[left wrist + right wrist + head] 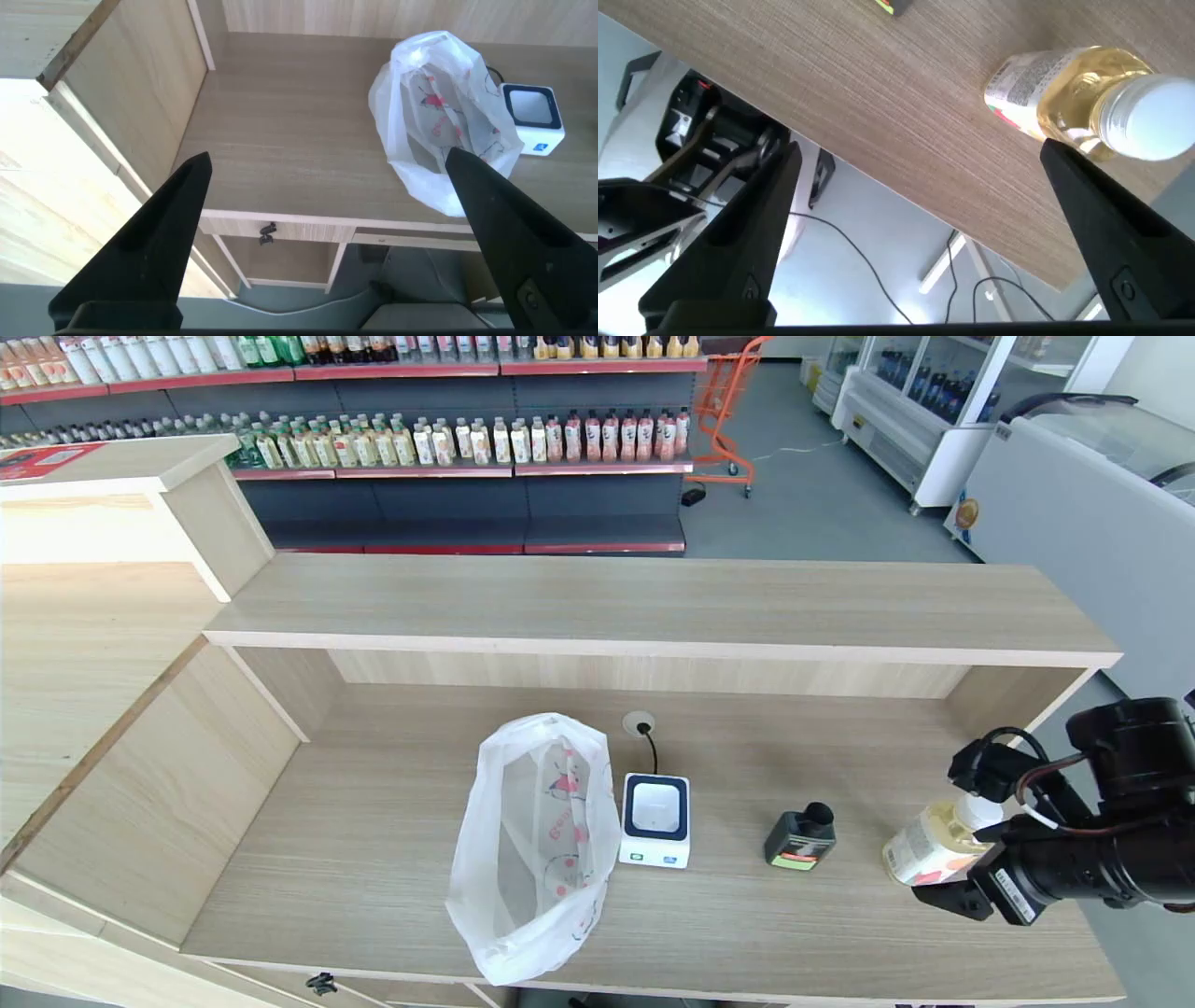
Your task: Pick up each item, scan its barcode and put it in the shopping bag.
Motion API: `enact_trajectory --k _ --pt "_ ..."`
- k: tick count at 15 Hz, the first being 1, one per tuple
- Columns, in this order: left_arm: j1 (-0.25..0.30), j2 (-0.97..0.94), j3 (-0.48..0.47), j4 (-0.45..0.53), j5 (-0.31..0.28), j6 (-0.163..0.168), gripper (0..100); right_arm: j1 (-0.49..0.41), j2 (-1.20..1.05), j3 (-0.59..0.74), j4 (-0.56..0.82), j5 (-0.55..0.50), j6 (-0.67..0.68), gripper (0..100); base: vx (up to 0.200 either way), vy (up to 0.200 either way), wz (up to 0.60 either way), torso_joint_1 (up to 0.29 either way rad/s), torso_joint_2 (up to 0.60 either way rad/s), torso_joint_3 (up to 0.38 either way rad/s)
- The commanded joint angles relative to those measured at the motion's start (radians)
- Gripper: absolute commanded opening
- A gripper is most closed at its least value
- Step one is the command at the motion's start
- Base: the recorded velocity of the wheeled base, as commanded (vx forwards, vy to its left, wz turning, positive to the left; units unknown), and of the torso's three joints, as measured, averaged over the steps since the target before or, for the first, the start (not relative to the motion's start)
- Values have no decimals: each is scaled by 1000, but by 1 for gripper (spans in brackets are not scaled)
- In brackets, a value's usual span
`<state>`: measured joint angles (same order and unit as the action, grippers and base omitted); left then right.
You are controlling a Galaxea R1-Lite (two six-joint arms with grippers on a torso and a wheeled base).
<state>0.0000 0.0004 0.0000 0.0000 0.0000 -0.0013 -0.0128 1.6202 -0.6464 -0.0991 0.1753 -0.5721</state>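
Note:
A white plastic shopping bag (532, 845) stands open at the middle of the counter, with the white barcode scanner (656, 819) right beside it. To the right of the scanner are a small dark bottle (801, 837) and a yellow-liquid bottle (934, 845) with a white cap. My right gripper (966, 887) is open, close to the yellow bottle (1083, 93) on its near side, holding nothing. In the right wrist view its fingers (738, 243) spread wide over the counter's front edge. My left gripper (327, 252) hangs open and empty off the front left of the counter, the bag (444, 112) and scanner (533, 117) ahead of it.
The counter (392, 859) has a raised wooden ledge (653, 607) at the back and side walls left and right. A cable runs from the scanner to a grommet (639, 721). The yellow bottle stands near the counter's right end. Store shelves and freezers lie beyond.

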Motion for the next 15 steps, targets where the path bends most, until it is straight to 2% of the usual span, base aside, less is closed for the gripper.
enact_trajectory --k 1,4,7,8,10,15 --pt "0 0 0 0 0 0 100 31 155 -2 -85 29 -64 100 0 0 0 0 0 0" --pt "0 0 0 0 0 0 100 45 265 -12 -218 32 -189 100 0 0 0 0 0 0" --pt "0 0 0 0 0 0 100 56 340 -24 -275 49 -195 100 0 0 0 0 0 0" --pt "0 0 0 0 0 0 100 59 380 -27 -330 98 -193 100 0 0 0 0 0 0" --pt "0 0 0 0 0 0 100 71 449 -53 -406 116 -193 100 0 0 0 0 0 0" --pt "0 0 0 0 0 0 100 131 581 -190 -450 148 -192 100 0 0 0 0 0 0"
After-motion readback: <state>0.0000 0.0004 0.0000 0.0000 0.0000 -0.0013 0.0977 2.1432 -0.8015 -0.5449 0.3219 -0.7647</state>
